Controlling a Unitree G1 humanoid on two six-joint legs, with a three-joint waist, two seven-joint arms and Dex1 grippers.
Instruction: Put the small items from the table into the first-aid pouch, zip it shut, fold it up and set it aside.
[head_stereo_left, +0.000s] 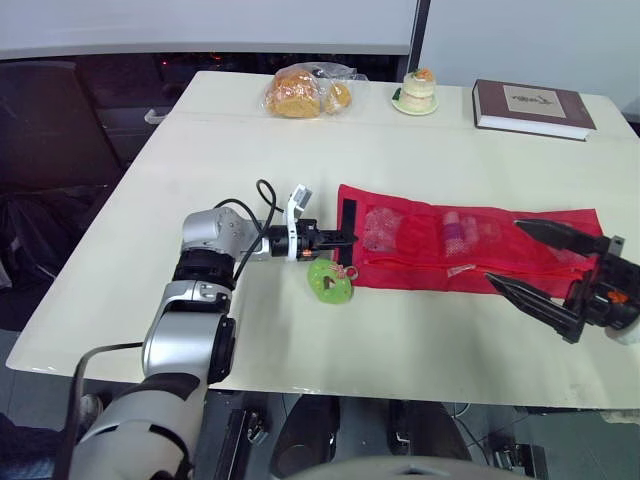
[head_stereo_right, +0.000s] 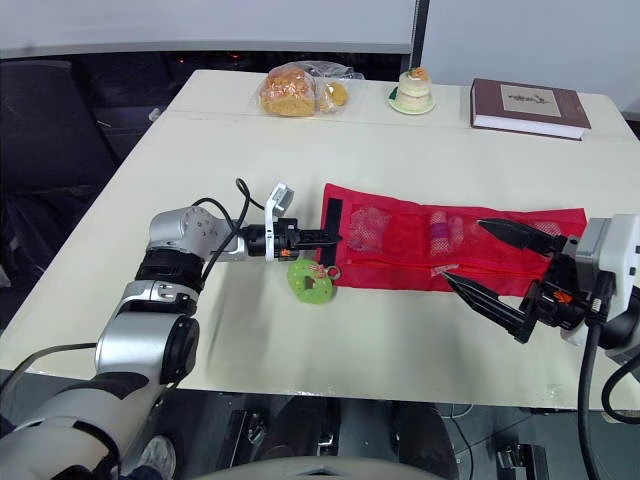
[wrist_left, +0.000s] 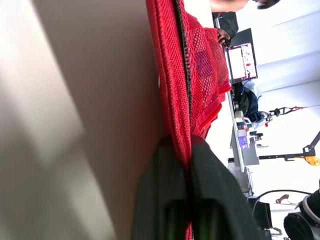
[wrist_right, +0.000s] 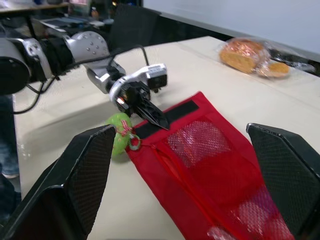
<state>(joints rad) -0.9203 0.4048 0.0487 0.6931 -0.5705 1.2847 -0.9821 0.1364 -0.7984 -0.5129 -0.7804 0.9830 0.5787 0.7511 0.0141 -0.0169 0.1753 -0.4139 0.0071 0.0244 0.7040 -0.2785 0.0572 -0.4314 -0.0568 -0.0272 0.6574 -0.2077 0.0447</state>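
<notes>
Right hand (head_stereo_left: 501, 251) spread (wrist cropped), left hand (head_stereo_left: 349, 240) pinching pouch (head_stereo_left: 450, 245)

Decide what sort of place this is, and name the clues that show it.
Probably an office or meeting room, not a home: a large pale table with a hardback book, bagged bread and a small cake along its far side.

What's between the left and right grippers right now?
The red pouch, seen in both eye views: left gripper pinches one end, right gripper open over the other.
</notes>
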